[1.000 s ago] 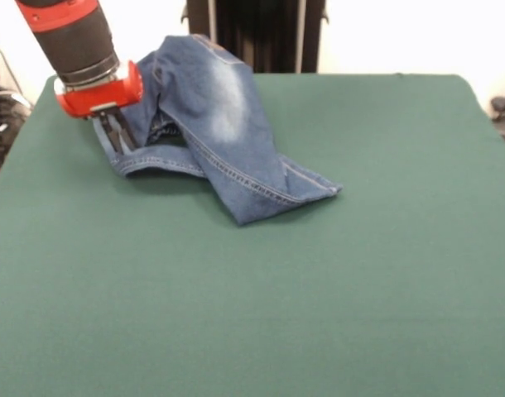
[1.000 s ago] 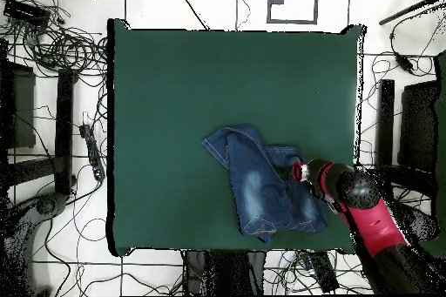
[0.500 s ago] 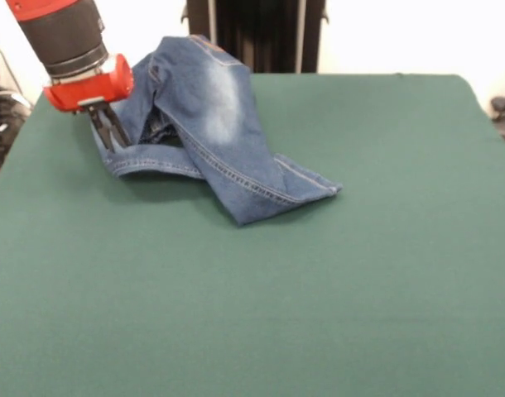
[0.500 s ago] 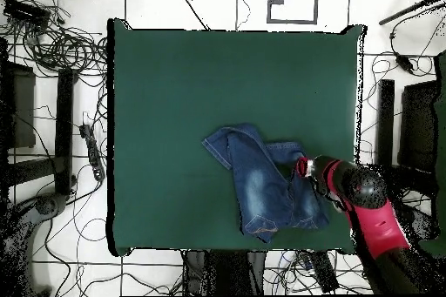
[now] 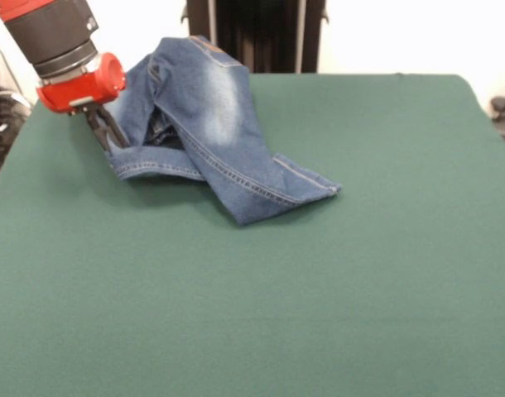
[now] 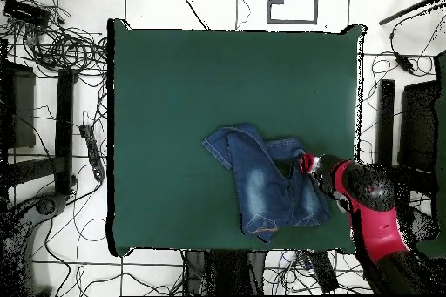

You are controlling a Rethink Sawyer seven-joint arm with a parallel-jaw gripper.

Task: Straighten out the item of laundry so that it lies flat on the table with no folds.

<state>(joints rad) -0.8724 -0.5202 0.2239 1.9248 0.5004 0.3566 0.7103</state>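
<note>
Since a second ago the red-collared hand (image 5: 112,139) has shifted slightly toward the tabletop's (image 5: 335,289) left edge and risen a little, fingers apart at the denim's hem, presumably to pull that leg out of the heap. From the front, the jeans (image 5: 215,124) sit bunched at the far left with one leg folded across. Overhead, they lie just short of the robot-side edge.
</note>
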